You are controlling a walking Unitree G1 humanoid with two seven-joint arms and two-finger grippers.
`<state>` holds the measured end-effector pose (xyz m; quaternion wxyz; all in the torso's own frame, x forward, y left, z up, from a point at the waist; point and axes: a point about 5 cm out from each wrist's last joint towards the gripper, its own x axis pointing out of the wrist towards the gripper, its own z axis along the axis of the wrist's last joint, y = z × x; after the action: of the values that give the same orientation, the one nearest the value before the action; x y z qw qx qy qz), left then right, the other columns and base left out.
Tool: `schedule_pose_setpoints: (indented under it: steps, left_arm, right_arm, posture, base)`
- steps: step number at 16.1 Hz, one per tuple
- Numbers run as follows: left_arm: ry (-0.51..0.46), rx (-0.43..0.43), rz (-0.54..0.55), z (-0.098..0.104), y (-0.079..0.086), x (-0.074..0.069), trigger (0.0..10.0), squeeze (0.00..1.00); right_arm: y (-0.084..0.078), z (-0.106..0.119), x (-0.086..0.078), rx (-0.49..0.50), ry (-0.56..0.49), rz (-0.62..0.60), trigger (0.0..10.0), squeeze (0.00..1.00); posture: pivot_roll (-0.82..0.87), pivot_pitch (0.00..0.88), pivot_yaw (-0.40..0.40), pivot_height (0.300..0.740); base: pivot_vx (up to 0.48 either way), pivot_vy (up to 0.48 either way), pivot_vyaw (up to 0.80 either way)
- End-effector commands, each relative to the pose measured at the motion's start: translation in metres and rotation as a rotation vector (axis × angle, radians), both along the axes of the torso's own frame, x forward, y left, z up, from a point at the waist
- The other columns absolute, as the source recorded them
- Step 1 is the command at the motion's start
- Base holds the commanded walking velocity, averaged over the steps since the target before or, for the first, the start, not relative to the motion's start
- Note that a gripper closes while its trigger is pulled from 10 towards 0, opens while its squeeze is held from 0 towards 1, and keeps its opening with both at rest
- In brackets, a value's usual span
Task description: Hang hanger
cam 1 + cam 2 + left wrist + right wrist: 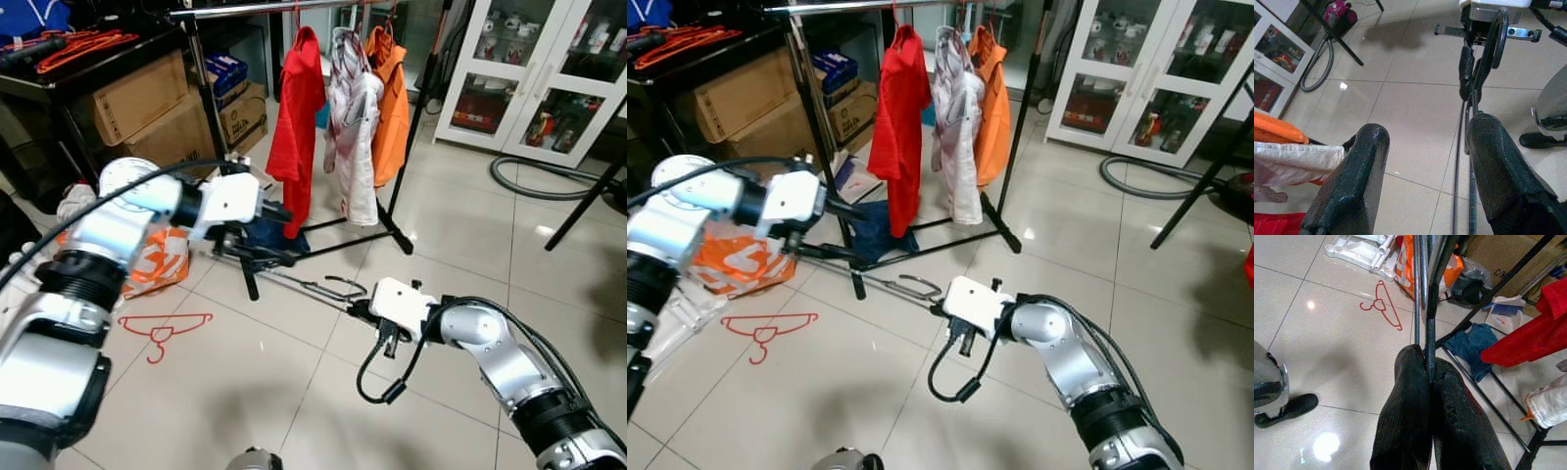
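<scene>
- Above the tiled floor [245, 392], the metal hanger [313, 287] spans between both grippers, well short of the clothes rack [392, 215].
- Right gripper [1429, 374]: jaws pinched shut on the hanger's wire, apparently to steady it.
- Left gripper [1425, 166]: the wrist view shows its jaws apart, the wire beside one finger, ungripped.

You've got nothing readable here: the white marks on the orange bag [162, 257] are too blurred to make out, and the print on the cardboard boxes [147, 103] is too small.
</scene>
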<state>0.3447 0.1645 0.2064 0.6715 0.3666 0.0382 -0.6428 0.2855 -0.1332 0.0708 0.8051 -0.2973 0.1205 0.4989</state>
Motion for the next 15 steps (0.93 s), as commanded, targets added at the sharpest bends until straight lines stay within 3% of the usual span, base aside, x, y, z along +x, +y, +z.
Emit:
schedule_pose_setpoints:
  steps: [1, 5, 9, 15]
  left_arm:
    - [0.011, 0.006, 0.006, -0.006, 0.0, 0.0, 10.0, 0.0]
    - [0.003, 0.023, 0.023, -0.02, -0.002, -0.001, 10.0, 0.0]
    - [-0.079, 0.077, 0.044, -0.029, -0.002, 0.0, 10.0, 0.0]
    - [-0.357, 0.04, 0.082, -0.021, -0.02, 0.007, 10.0, 0.0]
  right_arm:
    - [0.0, 0.008, 0.003, 0.017, -0.023, -0.009, 0.0, 0.0]
    - [0.006, 0.012, 0.001, 0.033, -0.037, -0.012, 0.0, 0.0]
    - [0.012, 0.023, 0.005, 0.06, -0.102, -0.037, 0.0, 0.0]
    - [0.017, 0.022, 0.007, 0.055, -0.187, -0.081, 0.0, 0.0]
  posture:
    - [-0.13, 0.0, 0.077, 0.74]
    - [-0.13, 0.0, 0.084, 0.74]
    - [-0.12, 0.0, 0.091, 0.74]
    - [-0.13, 0.0, 0.104, 0.74]
  base:
    - [0.0, 0.0, 0.0]
    - [0.0, 0.0, 0.0]
    - [0.0, 0.0, 0.0]
    - [0.0, 0.0, 0.0]
